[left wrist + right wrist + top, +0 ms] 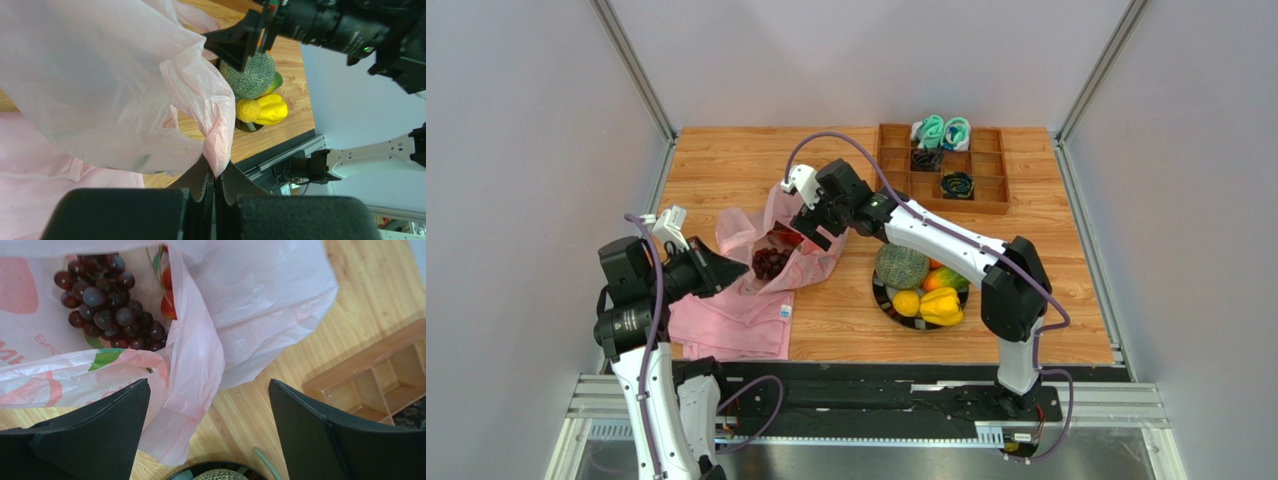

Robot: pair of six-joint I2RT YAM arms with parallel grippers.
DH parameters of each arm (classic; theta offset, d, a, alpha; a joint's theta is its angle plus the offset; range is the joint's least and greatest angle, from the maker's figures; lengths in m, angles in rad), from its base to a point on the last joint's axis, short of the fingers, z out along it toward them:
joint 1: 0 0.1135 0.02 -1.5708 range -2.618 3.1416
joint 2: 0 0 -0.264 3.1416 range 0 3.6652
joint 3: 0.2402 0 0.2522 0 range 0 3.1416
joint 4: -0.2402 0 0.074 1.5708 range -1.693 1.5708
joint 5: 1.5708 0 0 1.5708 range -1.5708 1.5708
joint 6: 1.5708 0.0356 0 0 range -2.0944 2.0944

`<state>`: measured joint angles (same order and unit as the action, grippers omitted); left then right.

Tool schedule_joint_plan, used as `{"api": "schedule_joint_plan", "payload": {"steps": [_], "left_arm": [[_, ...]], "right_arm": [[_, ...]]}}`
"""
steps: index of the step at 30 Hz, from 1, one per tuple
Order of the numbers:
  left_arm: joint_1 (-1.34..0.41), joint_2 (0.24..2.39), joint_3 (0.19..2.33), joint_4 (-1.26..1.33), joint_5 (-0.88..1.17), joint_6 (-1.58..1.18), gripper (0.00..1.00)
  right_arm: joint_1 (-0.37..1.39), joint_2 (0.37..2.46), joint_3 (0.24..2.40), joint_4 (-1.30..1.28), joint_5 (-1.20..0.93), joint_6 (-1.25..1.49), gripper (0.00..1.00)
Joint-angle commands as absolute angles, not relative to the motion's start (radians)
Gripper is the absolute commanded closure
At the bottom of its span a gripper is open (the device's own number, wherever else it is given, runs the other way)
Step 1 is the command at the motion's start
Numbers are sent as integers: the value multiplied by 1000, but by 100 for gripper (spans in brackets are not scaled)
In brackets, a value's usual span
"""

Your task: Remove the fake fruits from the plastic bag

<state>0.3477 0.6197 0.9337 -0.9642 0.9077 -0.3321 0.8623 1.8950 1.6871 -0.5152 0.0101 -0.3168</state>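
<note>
1. Cloth point(731, 325), pink and folded, lies at the near left of the table point(1046, 300). Its far edge is covered by the bag.
2. The left gripper point(215, 184) is clamped tight on a twisted fold of the plastic bag point(100, 75), with film squeezed between the pressed-together pads. The bag fills the upper left of that wrist view, and its cloudy film hides the contents from there.
3. To the right, a dark plate point(883, 297) carries the melon point(901, 266), the lemon point(907, 302) and the yellow lobed piece point(941, 306). An orange-and-green piece point(946, 279) behind them is half hidden and hard to identify.
4. The bag lies left of centre with its mouth open. The grapes point(107, 310) sit inside. The red berries point(169, 295) are beside them, partly behind a fold and cut off by the top edge of the view.
5. The right gripper point(207, 390) hangs over the bag's right side, its fingers point(90, 430) spread wide and gripping nothing. Whether one finger touches the film cannot be told.
6. The wooden tray point(941, 170) sits far right, holding teal and black items too small to make out.
</note>
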Motion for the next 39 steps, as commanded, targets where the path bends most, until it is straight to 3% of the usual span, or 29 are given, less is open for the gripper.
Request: {"api": "schedule_joint_plan", "payload": {"steps": [1, 7, 8, 10, 12, 14, 18, 21, 24, 26, 32, 34, 36, 39], "left_arm": [[350, 669, 939, -833, 928, -362, 100], [351, 853, 1073, -798, 927, -319, 100], [350, 903, 1094, -787, 928, -319, 100], [350, 977, 1161, -746, 931, -328, 100], [339, 1029, 1221, -721, 931, -327, 100], [330, 1104, 1343, -715, 936, -314, 100], [314, 1189, 1552, -690, 972, -333, 100], [305, 1180, 1615, -673, 1034, -368, 100], [292, 1089, 1530, -673, 1081, -386, 100], [284, 985, 1381, -690, 1104, -381, 100], [281, 730, 984, -1012, 1063, -282, 100], [281, 674, 898, -1098, 1071, -287, 100], [281, 622, 873, -1088, 1057, -304, 100], [281, 603, 894, -1091, 1028, -288, 100]], "right_arm": [[832, 1963, 1750, -522, -27, -328, 14], [739, 2109, 2003, -607, -165, -310, 63], [729, 2143, 2140, -642, -188, -307, 85], [693, 2268, 2308, -747, -186, -292, 100], [654, 2401, 2629, -805, -176, -266, 100], [631, 2424, 2755, -752, -154, -219, 100], [612, 2194, 2461, -349, -143, -244, 100], [611, 2051, 2332, -371, -140, -267, 100], [601, 1900, 2133, -420, -160, -264, 100], [601, 1770, 1889, -428, -185, -274, 100], [638, 1568, 1371, -555, -249, -238, 100], [655, 1494, 1294, -561, -238, -255, 98], [664, 1453, 1263, -560, -224, -236, 79], [669, 1421, 1319, -551, -233, -201, 40]]}}
